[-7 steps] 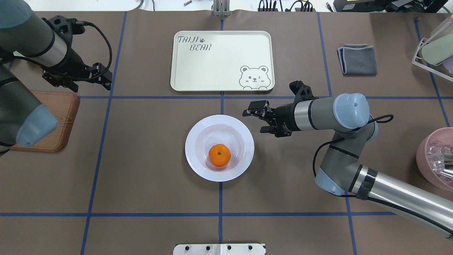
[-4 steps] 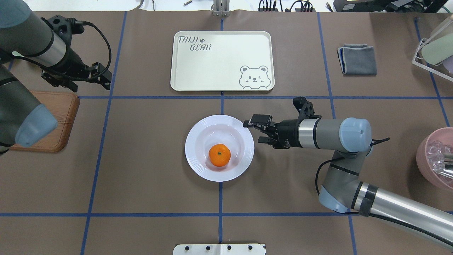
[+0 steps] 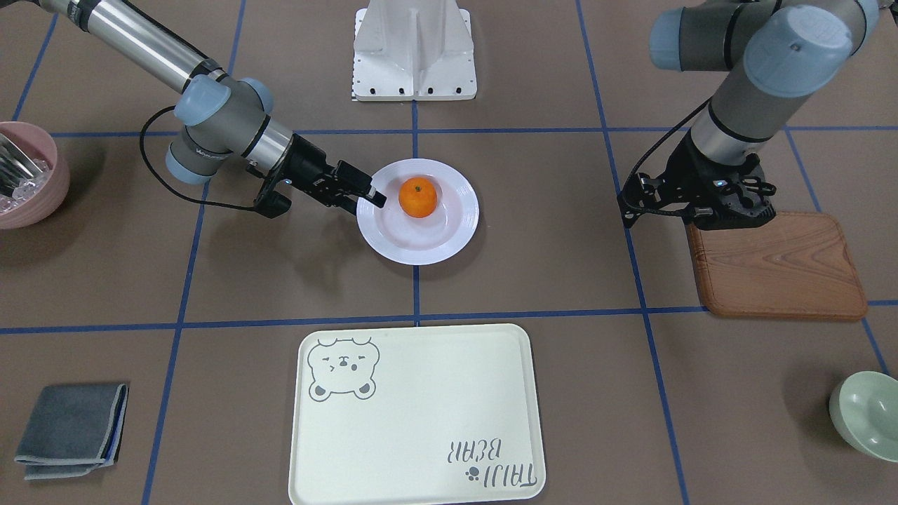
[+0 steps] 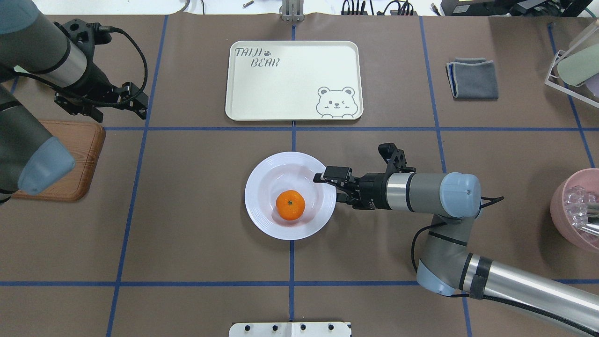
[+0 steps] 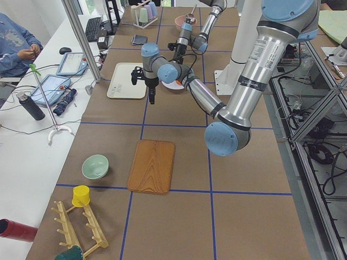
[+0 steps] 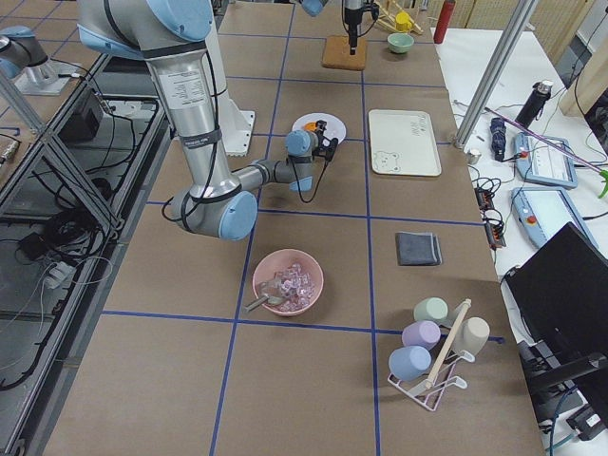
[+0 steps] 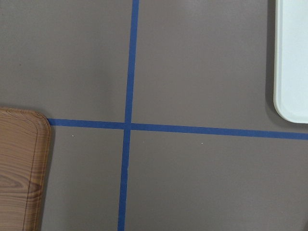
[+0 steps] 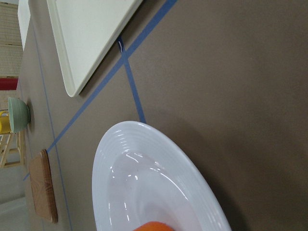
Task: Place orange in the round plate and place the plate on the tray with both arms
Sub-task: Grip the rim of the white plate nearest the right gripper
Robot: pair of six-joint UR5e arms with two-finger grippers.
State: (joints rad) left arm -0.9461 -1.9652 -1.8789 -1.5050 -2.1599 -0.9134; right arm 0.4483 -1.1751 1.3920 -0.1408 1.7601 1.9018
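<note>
The orange [image 4: 290, 205] lies in the hollow of the round white plate [image 4: 262, 222], which stands on the table near the middle. My right gripper [image 4: 331, 187] is open at the plate's right rim, slanting down towards the table. One finger [image 4: 327, 176] reaches over the rim and the other stays just outside it. The front view shows the same: orange [image 3: 418, 196], plate [image 3: 421, 251], right gripper [image 3: 370, 195]. The tray [image 4: 290, 79] lies bare beyond the plate. My left gripper [image 4: 138, 99] hangs far to the left over bare table, apparently open and holding nothing.
A brown wooden board [image 4: 70, 159] lies under my left arm. A folded grey cloth [image 4: 472, 78] is at the far right. A pink bowl [image 4: 575, 210] sits at the right edge, a cup rack [image 4: 573, 70] behind it. A green bowl [image 3: 866, 414] sits beyond the board.
My right gripper has come down and towards the plate, from beside its far right edge to its right rim, one finger now over the rim. The left arm has hardly moved.
</note>
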